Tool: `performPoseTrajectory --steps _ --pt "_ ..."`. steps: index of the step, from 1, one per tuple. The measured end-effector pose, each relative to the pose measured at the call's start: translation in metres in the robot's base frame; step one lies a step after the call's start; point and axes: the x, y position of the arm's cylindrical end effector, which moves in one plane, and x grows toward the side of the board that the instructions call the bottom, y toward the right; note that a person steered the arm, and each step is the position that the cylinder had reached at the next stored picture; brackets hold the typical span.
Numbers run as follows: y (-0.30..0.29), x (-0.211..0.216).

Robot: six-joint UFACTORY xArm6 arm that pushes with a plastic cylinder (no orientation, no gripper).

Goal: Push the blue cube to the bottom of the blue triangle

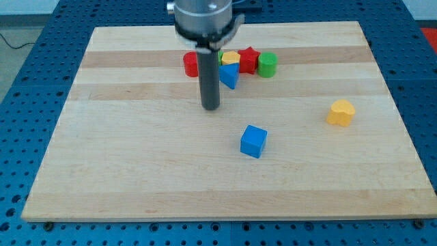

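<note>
The blue cube (253,141) lies on the wooden board (136,164) a little right of centre. The blue triangle (230,75) lies near the view's top centre, in a cluster of blocks. My tip (211,108) is at the end of the dark rod. It stands just below and left of the blue triangle, and up and to the left of the blue cube, apart from both.
Around the blue triangle are a red cylinder (190,64), a yellow block (231,58), a red star (248,59) and a green cylinder (267,65). A yellow block (341,113) lies at the view's right. A green block is partly hidden behind the rod.
</note>
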Motion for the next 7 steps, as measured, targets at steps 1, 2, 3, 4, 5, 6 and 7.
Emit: performPoseTrajectory --steps 1,2,3,4,5,6,7 --pt "0.000 0.055" --pt "0.017 0.101" --pt "0.062 0.112" --pt "0.081 0.095" --pt "0.078 0.055" --pt "0.064 0.026" --pt "0.060 0.024"
